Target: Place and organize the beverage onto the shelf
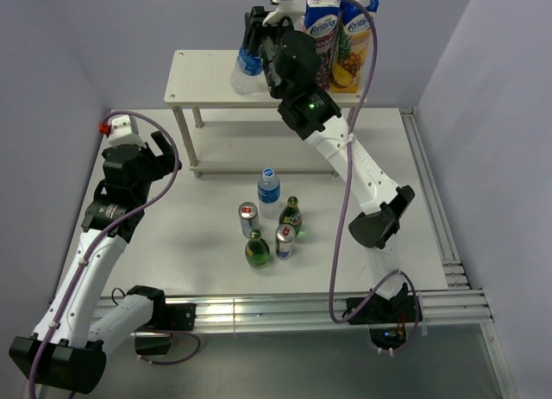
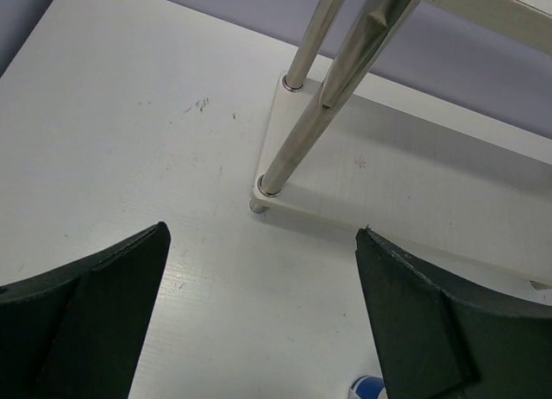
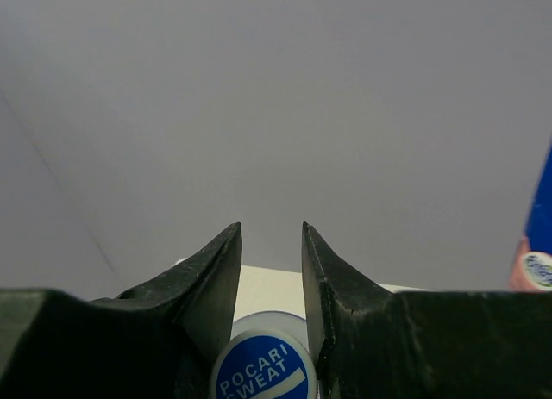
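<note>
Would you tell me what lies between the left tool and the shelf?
Only bare tabletop lies between the left tool and the shelf, as the left wrist view shows.

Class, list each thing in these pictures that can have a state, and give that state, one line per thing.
Shelf, standing upright.
Pocari Sweat bottle, capped, upright at the top board.
Right claw, shut on that bottle's cap.
Left claw, open, holding nothing.
Juice cartons, both upright on the top board.
Water bottle, capped, upright on the table.
Green bottles, both upright on the table.
Cans, both upright on the table.
</note>
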